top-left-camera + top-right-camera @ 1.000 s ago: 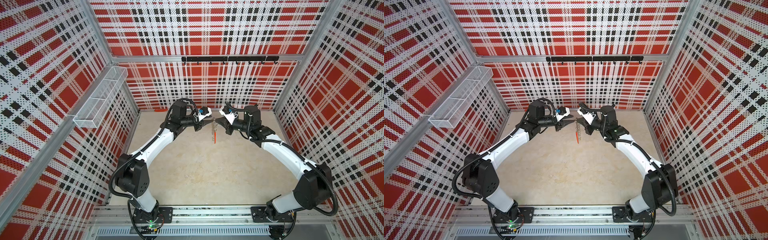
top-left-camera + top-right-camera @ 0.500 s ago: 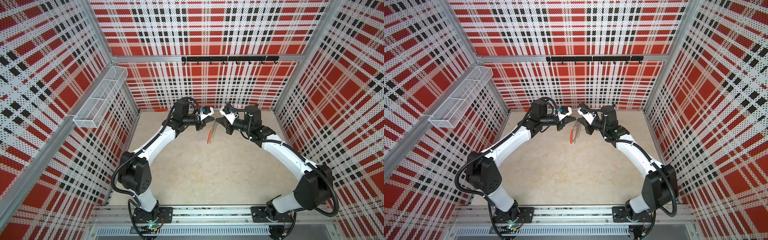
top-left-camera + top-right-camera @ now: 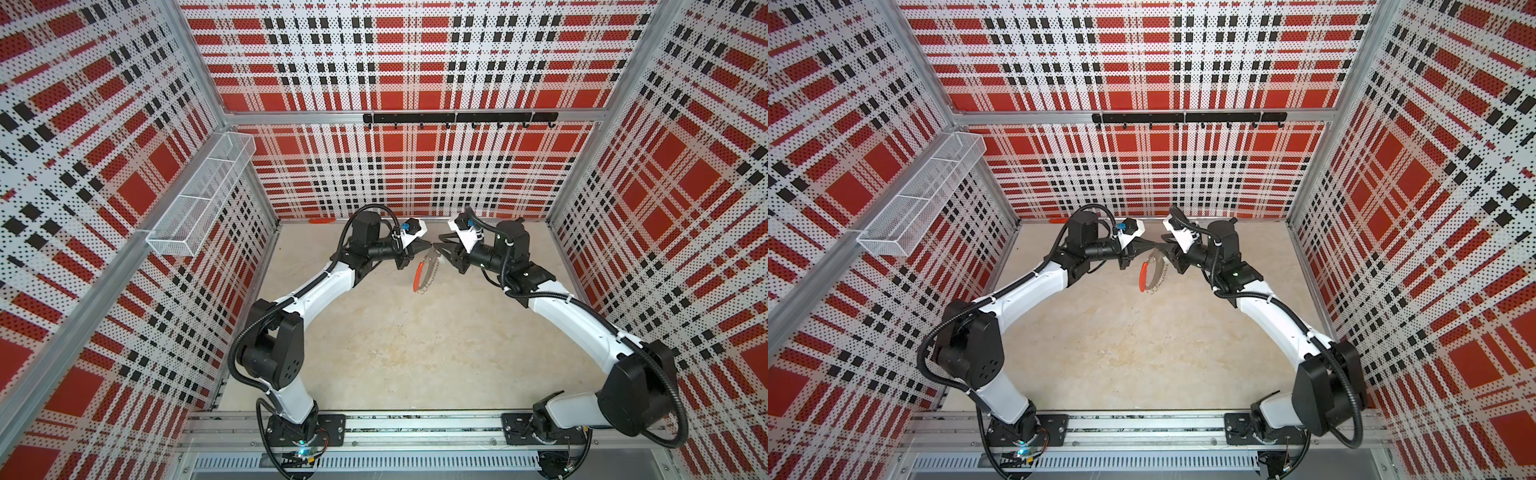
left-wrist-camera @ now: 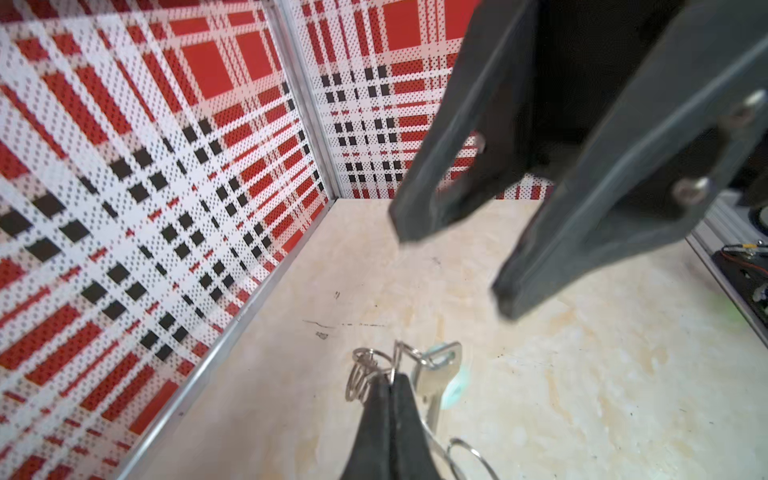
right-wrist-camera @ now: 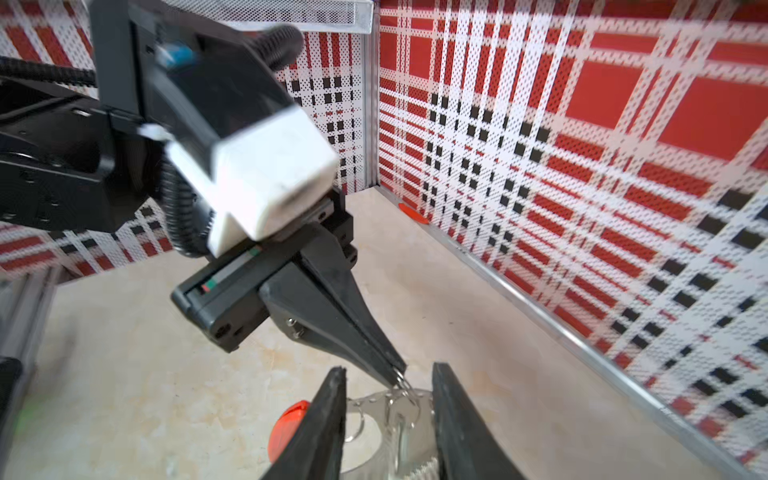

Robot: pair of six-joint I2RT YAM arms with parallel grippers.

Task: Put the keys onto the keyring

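Note:
The keyring (image 3: 419,276) (image 3: 1143,274), a dark grey ring with an orange-red arc and silver wire clips, hangs tilted above the floor between both arms. My left gripper (image 4: 388,376) (image 3: 430,246) is shut on one of its wire clips (image 4: 365,370). The keys (image 4: 436,374), a small silver key with a mint tag behind it, hang on that clip beside the fingertips. My right gripper (image 5: 388,374) (image 3: 1165,247) is open, its fingers (image 5: 332,395) standing either side of the ring (image 5: 374,409) without gripping it. The right wrist view shows the left gripper's tips (image 5: 397,370) meeting the ring's rim.
A small orange-red strip (image 3: 322,221) (image 5: 411,212) lies at the foot of the back wall. A white wire basket (image 3: 199,183) hangs on the left wall, and a black hook rail (image 3: 457,118) runs along the back wall. Plaid walls close in three sides.
The left gripper has closed on a clip and the right gripper has opened, letting go of the ring. The keyring has swung from hanging edge-on to tilted.

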